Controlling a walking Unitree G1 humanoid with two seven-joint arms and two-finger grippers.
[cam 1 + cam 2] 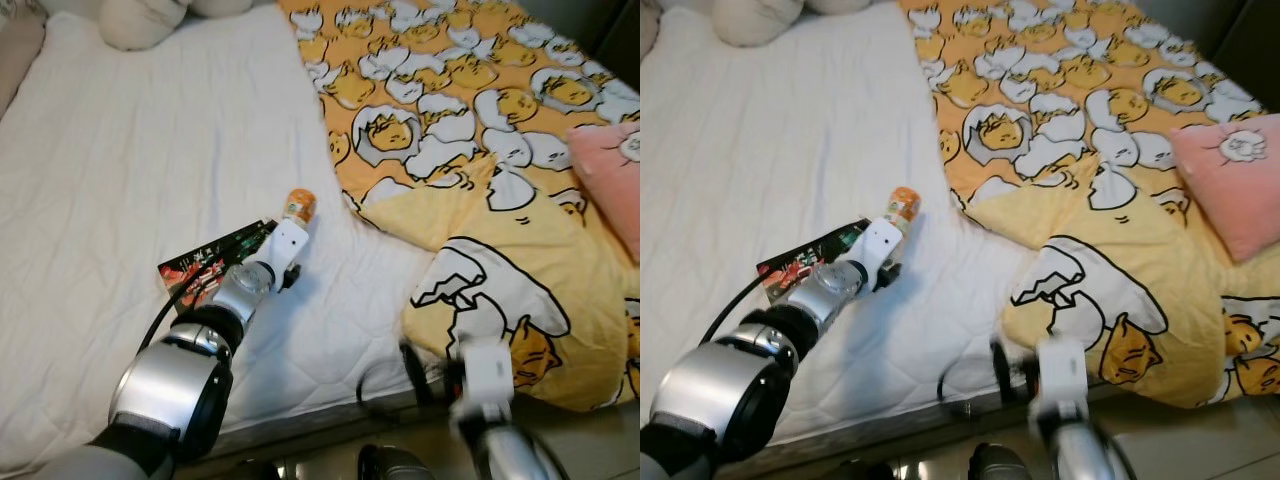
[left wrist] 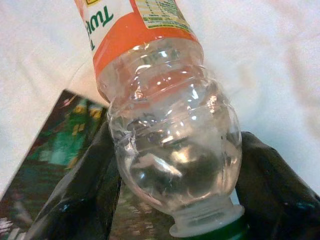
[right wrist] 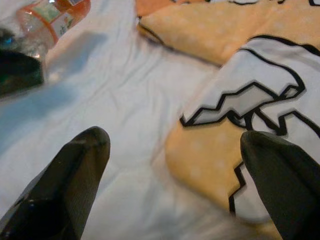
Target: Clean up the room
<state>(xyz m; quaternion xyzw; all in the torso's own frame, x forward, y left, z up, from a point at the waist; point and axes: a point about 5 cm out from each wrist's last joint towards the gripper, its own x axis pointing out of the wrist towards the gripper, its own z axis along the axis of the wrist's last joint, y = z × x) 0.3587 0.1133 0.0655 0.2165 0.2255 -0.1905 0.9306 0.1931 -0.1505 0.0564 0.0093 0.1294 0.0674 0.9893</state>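
White quilted bed (image 1: 120,180), yellow egg-print blanket (image 1: 470,110) on its right half. Left gripper (image 2: 175,175) clamped on clear orange-labelled bottle (image 2: 165,120), over dark snack packet (image 1: 205,262) on sheet. Right gripper (image 3: 175,175) spread wide, near bed edge beside folded blanket corner.

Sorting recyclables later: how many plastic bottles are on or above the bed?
1: the bottle is held above the white sheet beside a dark packet, between the left pincer fingers. The blanket may hide others.
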